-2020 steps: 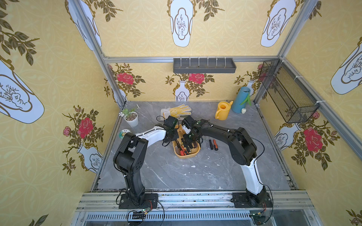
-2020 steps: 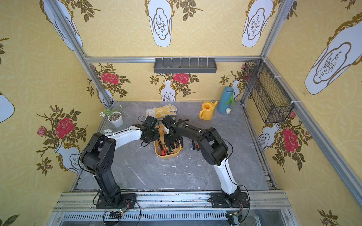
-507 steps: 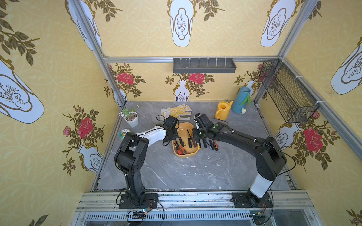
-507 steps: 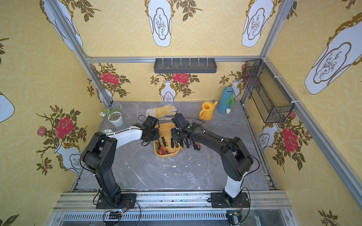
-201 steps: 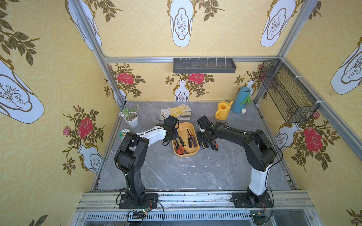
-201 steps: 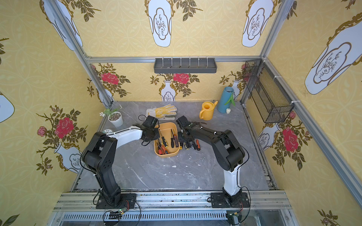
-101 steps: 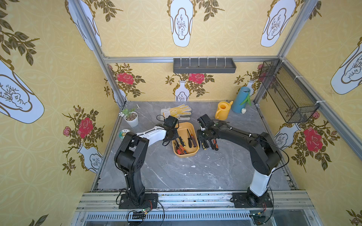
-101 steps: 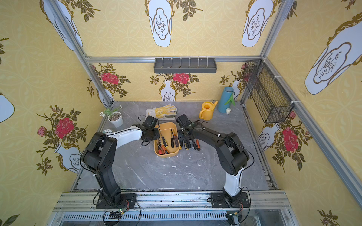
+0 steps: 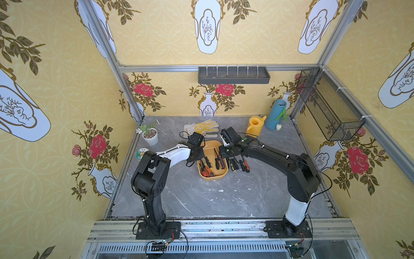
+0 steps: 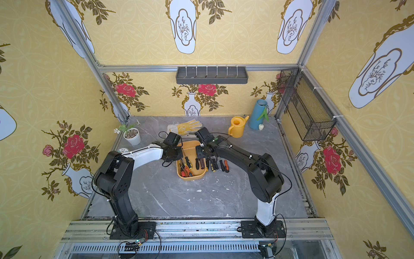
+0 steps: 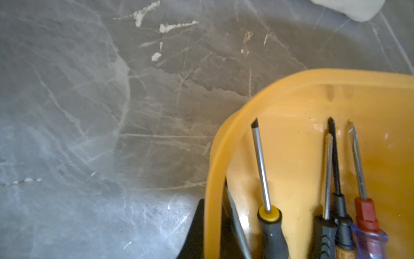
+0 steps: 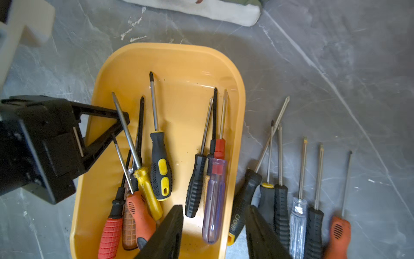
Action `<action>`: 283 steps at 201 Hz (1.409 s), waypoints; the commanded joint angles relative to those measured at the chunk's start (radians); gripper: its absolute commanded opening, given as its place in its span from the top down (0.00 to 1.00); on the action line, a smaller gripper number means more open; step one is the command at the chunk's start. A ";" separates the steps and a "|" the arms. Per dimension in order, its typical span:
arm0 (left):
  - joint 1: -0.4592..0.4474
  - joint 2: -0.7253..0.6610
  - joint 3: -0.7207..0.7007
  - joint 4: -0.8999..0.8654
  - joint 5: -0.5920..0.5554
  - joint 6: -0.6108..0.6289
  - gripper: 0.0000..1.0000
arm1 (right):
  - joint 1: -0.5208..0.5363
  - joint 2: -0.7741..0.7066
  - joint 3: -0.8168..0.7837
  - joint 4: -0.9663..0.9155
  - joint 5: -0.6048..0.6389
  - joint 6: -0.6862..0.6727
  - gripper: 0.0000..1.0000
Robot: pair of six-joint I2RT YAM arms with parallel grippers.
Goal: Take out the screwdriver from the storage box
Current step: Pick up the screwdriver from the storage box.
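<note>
The left gripper (image 12: pixel 116 121) sits low, clamped on the rim of the shallow glossy yellow-orange plastic storage box (image 12: pixel 179 48); the right gripper (image 12: pixel 215 209) hovers above, jaws apart, empty, over rubber-handled steel-shafted screwdrivers (image 12: pixel 160 170) lying inside.

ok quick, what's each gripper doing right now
The left gripper is closed on the rim of the storage box.
The right gripper is open, holding nothing.
</note>
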 commanded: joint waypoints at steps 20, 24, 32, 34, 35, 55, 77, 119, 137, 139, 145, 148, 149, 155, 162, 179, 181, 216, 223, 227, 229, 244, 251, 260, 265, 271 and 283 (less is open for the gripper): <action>0.001 0.009 -0.013 -0.087 0.013 0.002 1.00 | 0.017 0.065 0.045 -0.067 -0.053 0.003 0.51; 0.001 0.009 -0.014 -0.086 0.013 0.002 1.00 | 0.020 0.074 0.050 -0.072 -0.051 0.010 0.51; 0.001 0.007 -0.015 -0.086 0.014 0.002 1.00 | 0.024 0.089 0.058 -0.079 -0.048 0.018 0.51; 0.001 0.007 -0.016 -0.087 0.014 0.001 1.00 | 0.024 0.091 0.059 -0.080 -0.048 0.020 0.51; 0.001 0.007 -0.016 -0.088 0.013 0.002 1.00 | 0.024 0.092 0.060 -0.081 -0.049 0.020 0.51; 0.001 0.003 -0.020 -0.086 0.009 0.003 1.00 | 0.032 0.122 0.075 -0.088 -0.050 0.028 0.52; 0.001 0.003 -0.021 -0.083 0.012 0.001 1.00 | 0.042 0.154 0.096 -0.107 -0.031 0.035 0.53; 0.001 -0.014 -0.023 -0.085 0.018 0.001 1.00 | 0.057 0.186 0.123 -0.153 0.069 0.077 0.53; 0.001 -0.019 -0.024 -0.088 0.013 0.002 1.00 | 0.060 0.198 0.129 -0.165 0.084 0.094 0.55; 0.001 -0.020 -0.024 -0.088 0.012 0.002 1.00 | 0.059 0.200 0.131 -0.166 0.084 0.096 0.55; 0.001 -0.020 -0.023 -0.088 0.013 0.002 1.00 | 0.060 0.208 0.132 -0.170 0.085 0.100 0.55; 0.001 -0.019 -0.024 -0.089 0.013 0.000 1.00 | 0.059 0.212 0.133 -0.172 0.085 0.103 0.56; 0.001 -0.019 -0.024 -0.089 0.013 0.000 1.00 | 0.059 0.213 0.134 -0.173 0.085 0.104 0.56; 0.001 -0.019 -0.025 -0.088 0.013 0.000 1.00 | 0.061 0.222 0.137 -0.176 0.085 0.107 0.58; 0.001 -0.019 -0.025 -0.086 0.011 -0.002 1.00 | 0.063 0.231 0.139 -0.178 0.083 0.111 0.59; 0.001 -0.020 -0.028 -0.086 0.014 -0.004 1.00 | 0.063 0.244 0.126 -0.161 0.063 0.127 0.63; 0.001 -0.019 -0.028 -0.087 0.014 -0.004 1.00 | 0.061 0.245 0.124 -0.157 0.059 0.129 0.63; 0.002 -0.020 -0.031 -0.086 0.010 -0.001 1.00 | 0.061 0.253 0.097 -0.102 0.002 0.140 0.70; 0.001 -0.020 -0.029 -0.086 0.011 -0.001 1.00 | 0.061 0.253 0.096 -0.095 -0.005 0.141 0.72; 0.001 -0.019 -0.030 -0.086 0.011 -0.001 1.00 | 0.062 0.254 0.098 -0.093 -0.008 0.141 0.73; 0.001 -0.019 -0.030 -0.086 0.010 -0.001 1.00 | 0.062 0.255 0.098 -0.092 -0.009 0.140 0.74; 0.001 -0.017 -0.027 -0.087 0.013 0.000 1.00 | 0.063 0.269 0.115 -0.104 -0.018 0.136 0.77; 0.001 -0.016 -0.026 -0.087 0.013 0.000 1.00 | 0.063 0.277 0.125 -0.112 -0.023 0.130 0.77; 0.001 -0.015 -0.025 -0.087 0.013 0.000 1.00 | 0.063 0.280 0.133 -0.118 -0.022 0.128 0.78; 0.001 -0.015 -0.025 -0.086 0.013 0.000 1.00 | 0.063 0.280 0.131 -0.116 -0.021 0.127 0.78; 0.001 -0.013 -0.023 -0.086 0.013 0.000 1.00 | 0.063 0.277 0.127 -0.112 -0.020 0.128 0.80; 0.001 -0.013 -0.025 -0.086 0.013 0.000 1.00 | 0.063 0.270 0.124 -0.107 -0.017 0.128 0.82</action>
